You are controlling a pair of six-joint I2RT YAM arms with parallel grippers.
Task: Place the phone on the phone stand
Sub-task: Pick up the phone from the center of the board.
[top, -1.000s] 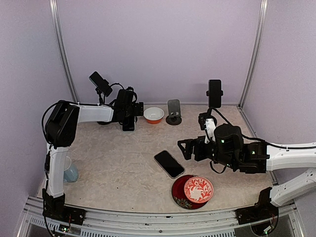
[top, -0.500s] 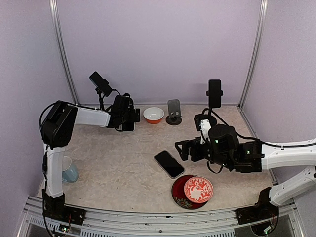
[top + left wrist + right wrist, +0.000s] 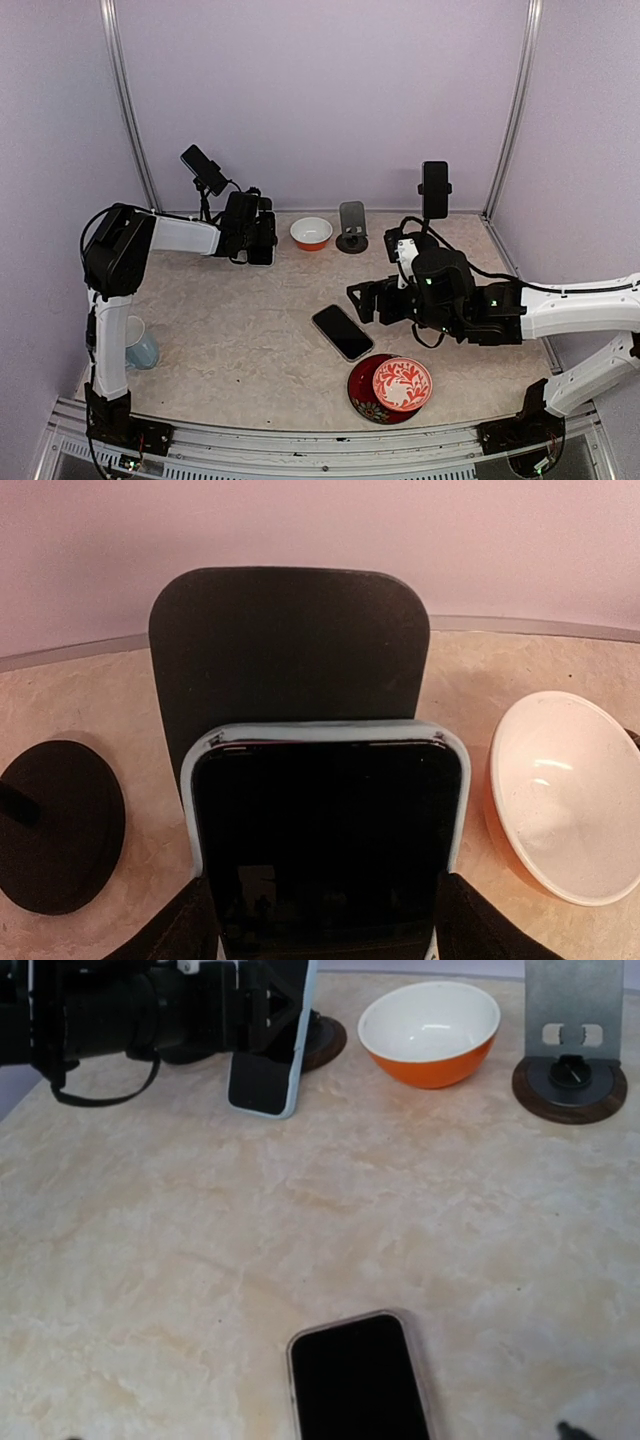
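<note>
Hiding much of the stand (image 3: 285,640) — the phone (image 3: 325,840).

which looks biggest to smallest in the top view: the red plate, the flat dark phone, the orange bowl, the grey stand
1. red plate, also nearest the camera
2. dark phone
3. orange bowl and grey stand: they look about alike and both sit far back, so no ranking between them

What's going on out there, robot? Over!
Left gripper on blue phone's sides, at black stand. Right gripper open beside black phone. Bowl close by, not blocking. Over.
</note>
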